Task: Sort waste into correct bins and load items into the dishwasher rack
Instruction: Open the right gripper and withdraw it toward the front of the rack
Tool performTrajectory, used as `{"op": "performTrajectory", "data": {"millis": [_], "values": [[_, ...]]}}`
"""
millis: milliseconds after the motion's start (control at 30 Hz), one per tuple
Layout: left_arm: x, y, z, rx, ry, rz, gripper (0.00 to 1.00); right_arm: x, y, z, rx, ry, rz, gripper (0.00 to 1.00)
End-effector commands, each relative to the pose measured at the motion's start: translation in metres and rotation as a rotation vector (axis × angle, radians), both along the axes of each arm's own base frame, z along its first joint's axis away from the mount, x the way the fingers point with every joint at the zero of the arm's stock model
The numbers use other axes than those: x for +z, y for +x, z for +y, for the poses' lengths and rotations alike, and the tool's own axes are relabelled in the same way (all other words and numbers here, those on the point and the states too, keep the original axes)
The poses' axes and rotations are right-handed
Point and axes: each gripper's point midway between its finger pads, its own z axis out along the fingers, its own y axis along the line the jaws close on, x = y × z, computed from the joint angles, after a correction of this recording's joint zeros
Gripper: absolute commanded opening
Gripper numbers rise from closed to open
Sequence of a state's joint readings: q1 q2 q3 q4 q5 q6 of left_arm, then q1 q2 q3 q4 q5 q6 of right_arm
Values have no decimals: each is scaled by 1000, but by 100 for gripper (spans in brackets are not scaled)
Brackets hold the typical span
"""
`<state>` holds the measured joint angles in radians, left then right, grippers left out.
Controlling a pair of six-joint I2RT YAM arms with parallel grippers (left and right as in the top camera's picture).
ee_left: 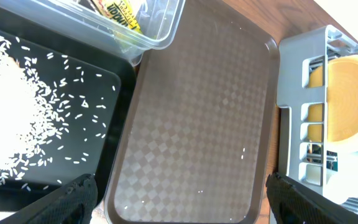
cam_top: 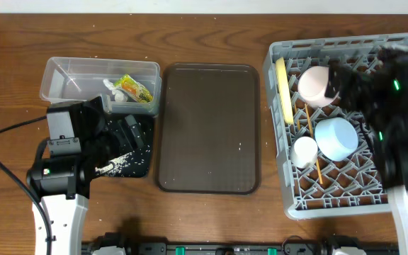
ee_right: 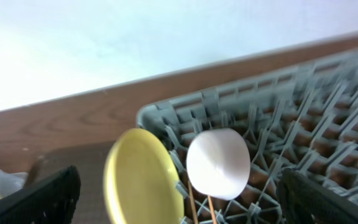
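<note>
- The brown serving tray [cam_top: 207,127] lies flat in the middle of the bench [cam_top: 211,28]. A few tiny white bits lie on it.
- Just left of the serving tray is the clear tub [cam_top: 62,74]. The green-and-orange wrapper [cam_top: 137,88] lies in it, with a white paper scrap [cam_top: 110,86] that is hard to make out.
- The black tray [cam_top: 139,166] also sits left of the serving tray, touching its edge. The left arm [cam_top: 62,163] hides most of it from above. The left wrist view shows a heap of rice [ee_left: 5,112] on it, with loose grains around.
- The left gripper [ee_left: 179,208] is wide apart and holds nothing. It hangs over the black tray. Only its two tips show, in the bottom corners of the wrist view.
- Right of the serving tray is the dishwasher rack [cam_top: 331,202].
- In the rack, the yellow-green plate [cam_top: 283,88] stands on edge on the side nearest the serving tray. Past it are the bowl [cam_top: 316,85], bottom up, the blue cup [cam_top: 337,137], the small white cup [cam_top: 304,151] and the thin chopsticks [cam_top: 316,159].
- The right arm [cam_top: 395,106] is a dark blur over the far side of the rack and hides that part.
- The right gripper [ee_right: 185,208] is wide apart and holds nothing. Its tips are cut off at the bottom corners.
</note>
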<state>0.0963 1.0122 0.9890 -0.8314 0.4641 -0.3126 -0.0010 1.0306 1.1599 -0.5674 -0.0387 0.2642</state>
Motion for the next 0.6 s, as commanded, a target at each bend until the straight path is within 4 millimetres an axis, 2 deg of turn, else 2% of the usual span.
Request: {"op": "performTrajectory", "data": {"millis": [0, 100, 167, 233, 367, 400, 567], "values": [[1, 1, 2, -2, 12, -8, 90, 32, -34, -8, -66, -82, -100, 99], [1, 1, 2, -2, 12, -8, 90, 53, -68, -5, -64, -77, -220, 99], [1, 1, 2, -2, 12, -8, 90, 58, -86, -3, -52, -66, -302, 99], [1, 1, 2, -2, 12, -8, 90, 55, -101, -2, -45, -53, -381, 99], [1, 1, 2, -2, 12, -8, 90, 26, -121, -1, -37, -31, -509, 99], [1, 1, 2, -2, 12, -8, 90, 13, -124, -1, -39, -21, -537, 99], [1, 1, 2, -2, 12, -8, 90, -26, -122, -1, -46, 10, -627, 99]]}}
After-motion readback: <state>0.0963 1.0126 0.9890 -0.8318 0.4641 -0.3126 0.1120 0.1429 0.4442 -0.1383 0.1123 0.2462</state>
